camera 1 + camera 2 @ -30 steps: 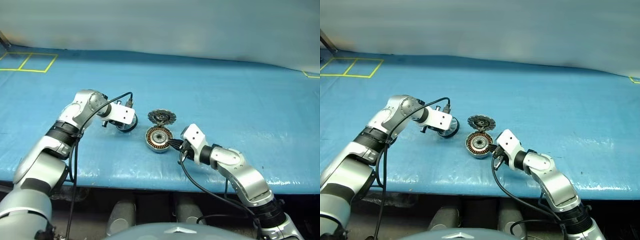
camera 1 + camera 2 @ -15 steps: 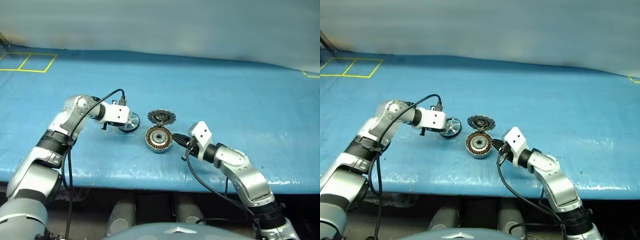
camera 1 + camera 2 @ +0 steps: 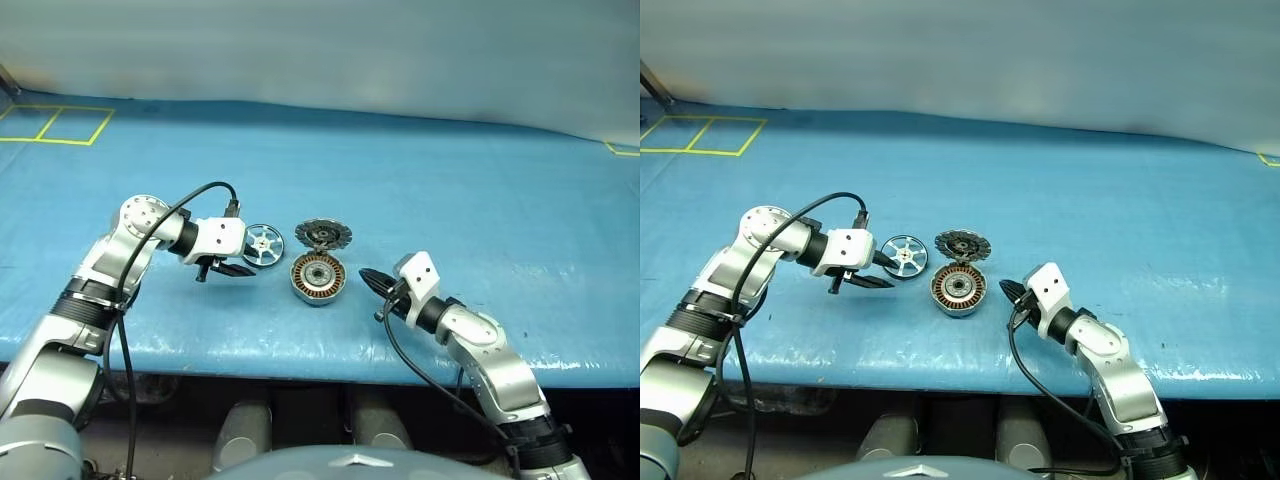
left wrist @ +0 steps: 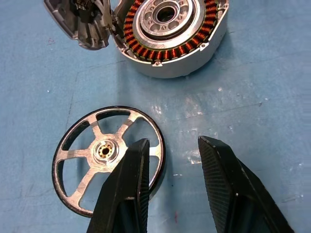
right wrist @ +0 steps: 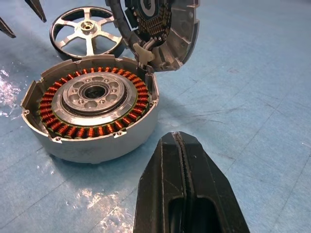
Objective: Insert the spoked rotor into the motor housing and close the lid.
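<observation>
Spoked rotor [image 3: 263, 245] flat on the blue bench [image 3: 480, 200], just ahead of the released left gripper [image 3: 238, 270], motor housing [image 3: 318, 278] with lid [image 3: 323, 235] raised between rotor and clenched, empty right gripper [image 3: 366, 277]

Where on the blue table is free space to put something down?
Free: the blue table beyond the lid and right of the right hand. Crowded: spoked rotor, motor housing and left hand sit close together.

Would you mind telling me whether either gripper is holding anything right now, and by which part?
Nothing is held. The left gripper is open beside the spoked wheel lying on the table; the right gripper is shut on nothing.
</observation>
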`<state>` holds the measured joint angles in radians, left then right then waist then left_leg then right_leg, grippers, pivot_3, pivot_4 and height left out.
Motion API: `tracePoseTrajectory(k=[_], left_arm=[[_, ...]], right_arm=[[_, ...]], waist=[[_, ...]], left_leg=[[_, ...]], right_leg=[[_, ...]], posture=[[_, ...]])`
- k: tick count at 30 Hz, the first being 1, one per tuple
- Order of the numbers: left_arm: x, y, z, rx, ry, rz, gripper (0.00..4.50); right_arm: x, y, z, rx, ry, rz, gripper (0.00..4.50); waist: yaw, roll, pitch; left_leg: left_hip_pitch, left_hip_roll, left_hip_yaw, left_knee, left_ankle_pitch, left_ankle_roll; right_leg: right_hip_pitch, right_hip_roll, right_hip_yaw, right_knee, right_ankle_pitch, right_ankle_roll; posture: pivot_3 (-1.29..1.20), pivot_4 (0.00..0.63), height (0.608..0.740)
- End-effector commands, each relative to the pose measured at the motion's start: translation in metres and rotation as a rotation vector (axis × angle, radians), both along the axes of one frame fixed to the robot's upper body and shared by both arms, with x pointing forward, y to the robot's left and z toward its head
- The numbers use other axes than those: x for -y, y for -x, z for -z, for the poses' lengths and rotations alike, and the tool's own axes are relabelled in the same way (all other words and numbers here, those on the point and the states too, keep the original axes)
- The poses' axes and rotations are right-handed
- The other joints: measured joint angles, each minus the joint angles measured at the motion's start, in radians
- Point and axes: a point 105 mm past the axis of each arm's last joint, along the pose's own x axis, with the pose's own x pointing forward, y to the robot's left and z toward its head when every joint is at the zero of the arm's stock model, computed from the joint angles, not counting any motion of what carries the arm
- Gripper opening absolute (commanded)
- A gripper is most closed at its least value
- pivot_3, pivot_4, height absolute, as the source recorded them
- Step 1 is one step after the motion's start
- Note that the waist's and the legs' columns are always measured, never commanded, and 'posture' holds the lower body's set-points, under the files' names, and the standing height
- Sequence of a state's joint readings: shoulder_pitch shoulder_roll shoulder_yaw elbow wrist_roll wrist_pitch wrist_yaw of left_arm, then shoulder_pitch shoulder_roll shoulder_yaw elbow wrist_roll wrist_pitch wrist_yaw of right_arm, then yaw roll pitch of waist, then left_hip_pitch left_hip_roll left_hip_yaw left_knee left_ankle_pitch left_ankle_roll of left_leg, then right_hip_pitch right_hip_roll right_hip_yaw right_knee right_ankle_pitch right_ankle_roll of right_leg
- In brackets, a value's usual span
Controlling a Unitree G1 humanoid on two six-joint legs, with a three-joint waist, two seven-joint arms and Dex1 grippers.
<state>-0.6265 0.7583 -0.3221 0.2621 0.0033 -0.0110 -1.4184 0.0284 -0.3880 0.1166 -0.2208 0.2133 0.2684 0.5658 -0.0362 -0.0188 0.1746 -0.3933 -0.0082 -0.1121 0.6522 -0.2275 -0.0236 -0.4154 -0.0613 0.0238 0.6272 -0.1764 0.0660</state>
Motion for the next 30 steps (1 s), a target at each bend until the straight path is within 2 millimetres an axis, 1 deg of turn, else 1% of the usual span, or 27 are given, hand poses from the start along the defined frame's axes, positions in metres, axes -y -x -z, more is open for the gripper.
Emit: tracePoseTrajectory(k=[1, 4, 7, 9, 10, 12, 14, 16, 19, 22, 26, 30], left_arm=[[-0.002, -0.005, -0.015, 0.065, 0.009, -0.008, 1.67], [-0.004, -0.014, -0.016, 0.098, 0.001, -0.053, 1.67], [-0.001, -0.026, -0.02, 0.135, 0.026, -0.104, 1.67], [-0.003, -0.033, -0.022, 0.159, 0.006, -0.129, 2.11], [-0.007, -0.037, -0.022, 0.176, -0.05, -0.14, 2.26], [-0.01, -0.043, -0.026, 0.194, -0.114, -0.143, 2.9], [-0.006, -0.046, -0.031, 0.193, -0.134, -0.135, 3.54], [0.001, -0.045, -0.038, 0.153, -0.175, -0.118, 3.54], [0.003, -0.054, -0.049, 0.261, -0.316, -0.113, 3.54], [0.012, -0.056, -0.053, 0.291, -0.418, -0.061, 3.54], [0.032, -0.06, -0.056, 0.286, -0.41, -0.051, 3.54], [0.036, -0.059, -0.049, 0.273, -0.435, -0.036, 3.54]], right_arm=[[0.006, -0.001, -0.006, 0.037, -0.01, 0.025, 0.0], [0.006, 0.0, -0.005, 0.03, -0.014, 0.028, 0.0], [0.005, -0.001, -0.004, 0.031, -0.005, 0.031, 0.0], [0.004, -0.002, -0.005, 0.032, -0.005, 0.03, 0.0], [0.003, -0.003, -0.005, 0.035, -0.001, 0.025, 0.0], [0.001, -0.004, -0.006, 0.039, 0.004, 0.014, 0.0], [0.0, -0.005, -0.007, 0.042, 0.01, 0.007, 0.0], [-0.001, -0.007, -0.008, 0.046, 0.024, -0.006, 0.0], [-0.003, -0.008, -0.011, 0.047, 0.028, -0.026, 0.0], [-0.003, -0.006, -0.008, 0.028, 0.056, -0.054, 0.0], [-0.004, -0.007, -0.009, 0.024, 0.084, -0.085, 0.0], [-0.005, -0.01, -0.013, 0.036, 0.084, -0.087, 0.0]], waist=[[0.0, 0.0, 0.0], [0.0, 0.0, 0.0], [0.001, 0.0, 0.0], [0.001, 0.0, 0.0], [0.001, 0.0, 0.0], [0.001, 0.0, 0.0], [0.001, 0.0, 0.0], [0.0, 0.0, 0.0], [0.0, 0.0, 0.0], [0.0, 0.0, 0.0], [0.001, 0.0, 0.0], [-0.007, 0.0, 0.0]], left_leg=[[0.0, 0.0, 0.0, 0.0, 0.0, 0.0], [0.0, 0.0, 0.0, 0.0, 0.0, 0.0], [0.0, 0.0, 0.0, 0.0, 0.0, 0.0], [0.0, 0.0, 0.0, 0.0, 0.0, 0.0], [0.0, 0.0, 0.0, 0.0, 0.0, 0.0], [0.0, 0.0, 0.0, 0.0, 0.0, 0.0], [0.0, 0.0, 0.0, 0.0, 0.0, 0.0], [0.0, 0.0, 0.0, 0.0, 0.0, 0.0], [0.0, 0.0, 0.0, 0.0, 0.0, 0.0], [-0.001, 0.0, 0.0, -0.001, 0.0, 0.0], [-0.001, 0.0, 0.0, 0.0, 0.0, 0.0], [0.0, 0.0, 0.001, -0.001, 0.0, 0.0]], right_leg=[[0.0, 0.0, 0.0, 0.0, 0.0, 0.0], [0.0, 0.0, 0.0, 0.0, 0.0, 0.0], [0.0, 0.0, 0.0, 0.0, 0.0, 0.0], [0.0, 0.0, 0.0, 0.0, 0.0, 0.0], [0.0, 0.0, 0.0, 0.0, 0.0, 0.0], [0.0, 0.0, 0.0, 0.0, 0.0, 0.0], [0.0, 0.0, 0.0, 0.0, 0.0, 0.0], [0.0, 0.0, 0.0, 0.0, 0.0, 0.0], [0.0, 0.0, 0.0, 0.0, 0.0, 0.0], [0.0, 0.0, 0.0, 0.0, 0.0, 0.0], [0.0, 0.0, 0.0, -0.001, 0.0, 0.0], [0.0, 0.0, 0.001, 0.0, 0.0, 0.0]], posture=[[0.0, 0.15, 0.74], [0.0, 0.15, 0.74], [0.0, 0.15, 0.74], [0.0, 0.15, 0.74], [0.0, 0.15, 0.74], [0.0, 0.15, 0.74], [0.0, 0.15, 0.74], [0.0, 0.15, 0.74], [0.0, 0.15, 0.74], [0.0, 0.15, 0.74], [0.0, 0.15, 0.74], [0.0, 0.15, 0.74]])
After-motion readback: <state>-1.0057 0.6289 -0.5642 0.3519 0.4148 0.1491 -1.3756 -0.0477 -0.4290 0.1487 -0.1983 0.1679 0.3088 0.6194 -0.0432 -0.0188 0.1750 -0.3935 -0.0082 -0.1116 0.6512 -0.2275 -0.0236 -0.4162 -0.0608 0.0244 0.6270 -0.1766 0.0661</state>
